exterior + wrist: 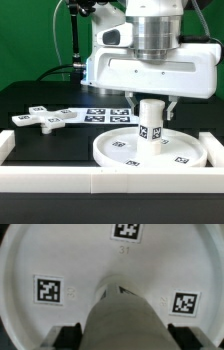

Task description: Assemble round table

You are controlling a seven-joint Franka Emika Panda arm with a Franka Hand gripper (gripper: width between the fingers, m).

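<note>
The wide round disc (115, 152) lies flat near the front of the black table. The short cylindrical post (152, 125) stands upright on its middle. My gripper (154, 103) is straight above the post, its fingers down on either side of the post's top. In the wrist view the post (122, 308) fills the space between my two black pads (68, 335), and both pads touch its sides. The disc (60, 258) with its tags spreads out below. The cross-shaped piece (45, 118) lies flat at the exterior view's left, apart from the disc.
The marker board (108, 113) lies on the table behind the disc. The long white border rail (100, 185) runs along the front edge and up both sides. A green backdrop and camera stand are at the back.
</note>
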